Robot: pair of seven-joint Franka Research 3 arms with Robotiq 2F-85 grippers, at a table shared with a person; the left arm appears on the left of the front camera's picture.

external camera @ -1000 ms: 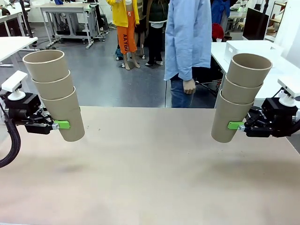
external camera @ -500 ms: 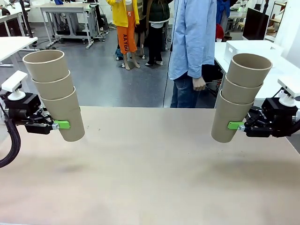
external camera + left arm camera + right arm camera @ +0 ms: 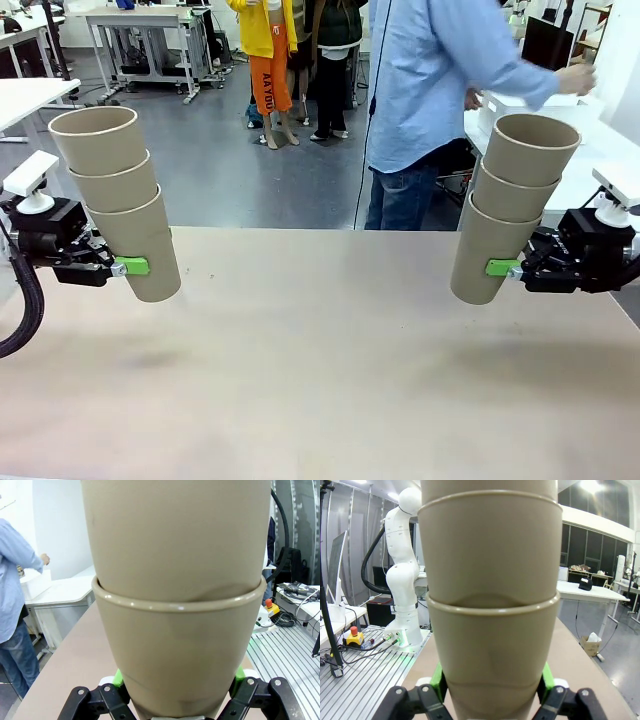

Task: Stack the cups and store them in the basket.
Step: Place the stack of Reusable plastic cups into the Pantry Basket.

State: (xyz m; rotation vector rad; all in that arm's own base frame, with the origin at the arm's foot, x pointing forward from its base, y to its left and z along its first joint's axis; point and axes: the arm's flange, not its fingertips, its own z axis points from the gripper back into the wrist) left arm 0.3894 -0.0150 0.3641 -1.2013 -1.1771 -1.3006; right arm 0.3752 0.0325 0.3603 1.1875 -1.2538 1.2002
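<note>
Left gripper (image 3: pixel 135 266) at the left edge of the frame is clamped on the bottom cup of the left stack of cups (image 3: pixel 112 195), with a green pad pressed against each side. That's three tan cups nested together, tilted so the rims lean toward the upper left, with the base hanging above the table (image 3: pixel 320 380). The right side mirrors it: right gripper (image 3: pixel 500 268) squeezes the lowest cup of the right stack of cups (image 3: pixel 520 195), also three deep, rims leaning to the upper right and off the table too. In the upper right, a person (image 3: pixel 420 90) in a light blue shirt reaches over a white basket (image 3: pixel 515 103) on a white side table.
</note>
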